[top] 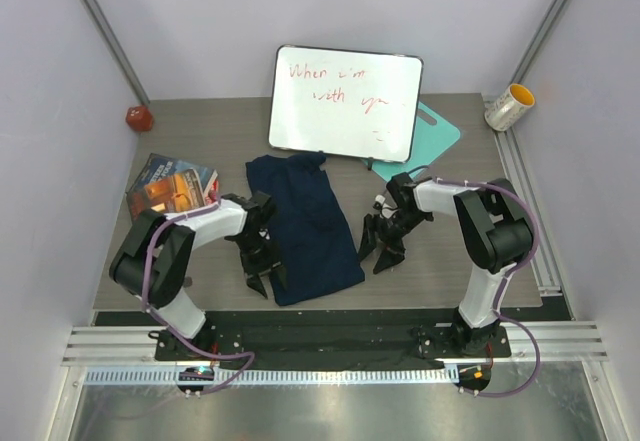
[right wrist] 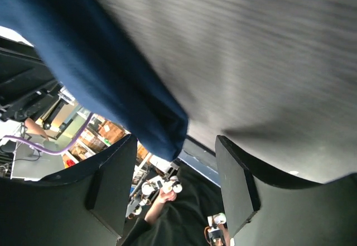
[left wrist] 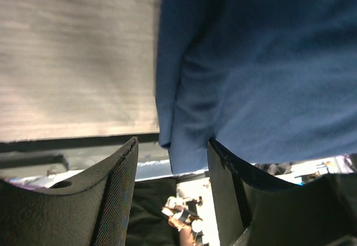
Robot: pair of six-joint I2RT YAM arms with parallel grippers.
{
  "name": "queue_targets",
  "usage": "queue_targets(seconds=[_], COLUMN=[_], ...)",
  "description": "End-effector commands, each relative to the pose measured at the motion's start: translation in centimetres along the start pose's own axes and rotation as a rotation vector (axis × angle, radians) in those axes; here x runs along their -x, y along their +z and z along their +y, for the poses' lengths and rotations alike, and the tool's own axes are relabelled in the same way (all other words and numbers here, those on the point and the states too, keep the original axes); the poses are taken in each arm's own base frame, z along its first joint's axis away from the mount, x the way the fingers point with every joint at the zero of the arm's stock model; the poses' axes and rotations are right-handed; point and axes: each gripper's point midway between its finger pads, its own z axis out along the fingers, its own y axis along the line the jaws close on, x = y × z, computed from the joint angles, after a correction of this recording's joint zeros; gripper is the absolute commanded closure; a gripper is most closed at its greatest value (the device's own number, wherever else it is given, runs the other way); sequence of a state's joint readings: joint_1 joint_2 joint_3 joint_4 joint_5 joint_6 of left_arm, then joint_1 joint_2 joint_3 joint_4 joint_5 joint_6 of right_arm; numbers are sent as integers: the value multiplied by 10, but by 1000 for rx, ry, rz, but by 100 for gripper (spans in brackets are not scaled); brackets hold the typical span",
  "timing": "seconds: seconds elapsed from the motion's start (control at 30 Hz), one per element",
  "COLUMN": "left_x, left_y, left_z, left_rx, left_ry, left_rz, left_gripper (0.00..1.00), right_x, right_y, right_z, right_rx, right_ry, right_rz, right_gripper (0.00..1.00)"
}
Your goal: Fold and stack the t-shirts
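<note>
One dark navy t-shirt [top: 305,226] lies on the table as a long folded strip between the two arms. My left gripper [top: 262,273] is at its near left edge. In the left wrist view the shirt's [left wrist: 251,62] corner hangs into the gap of the left gripper [left wrist: 173,159]; the jaws stand apart and pinch nothing. My right gripper [top: 380,251] stands just right of the shirt's near right side. In the right wrist view the shirt's [right wrist: 106,73] corner reaches toward the gap of the right gripper [right wrist: 175,148], which is open and holds nothing.
A whiteboard [top: 345,101] with red writing leans at the back, over a teal board [top: 437,131]. A book [top: 172,186] lies at the left, a red ball [top: 139,118] in the back left corner. A yellow-rimmed cup [top: 510,107] lies at the back right.
</note>
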State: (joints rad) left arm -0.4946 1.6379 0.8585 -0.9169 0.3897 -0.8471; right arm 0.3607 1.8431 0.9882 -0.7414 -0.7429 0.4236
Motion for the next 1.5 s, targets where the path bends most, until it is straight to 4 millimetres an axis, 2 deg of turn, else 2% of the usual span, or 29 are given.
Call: queue_targets(seconds=[0.0, 0.17, 0.2, 0.37, 0.57, 0.73, 0.9, 0.97, 1.2, 1.47], left_x=[10, 24, 24, 33, 44, 50, 46, 42, 24, 16], left_y=[2, -1, 3, 11, 16, 19, 19, 21, 24, 30], left_z=[-9, -8, -2, 0, -3, -3, 1, 7, 30, 54], left_rx=[-86, -167, -171, -225, -237, -240, -235, -222, -142, -13], left_ry=[-44, -75, -96, -118, -128, -134, -134, -141, -146, -140], left_rz=[-64, -175, -179, -234, -273, -292, -297, -292, -253, -220], left_gripper=[46, 43, 43, 43, 43, 43, 43, 43, 43, 42], right_x=[4, 9, 10, 12, 9, 8, -4, -8, -9, -13], right_y=[1, 1, 1, 0, 9, 19, 39, 45, 48, 56], right_z=[5, 2, 1, 7, 0, 7, 10, 5, -4, -11], right_rx=[23, -9, -14, -7, -24, -38, -68, -92, -116, -122], right_ry=[-87, -107, -107, -126, -100, -117, -144, -136, -119, -74], right_rz=[-60, -81, -83, -99, -92, -95, -61, -53, -50, -11], right_gripper=[36, 36, 36, 36, 36, 36, 36, 36, 36, 36])
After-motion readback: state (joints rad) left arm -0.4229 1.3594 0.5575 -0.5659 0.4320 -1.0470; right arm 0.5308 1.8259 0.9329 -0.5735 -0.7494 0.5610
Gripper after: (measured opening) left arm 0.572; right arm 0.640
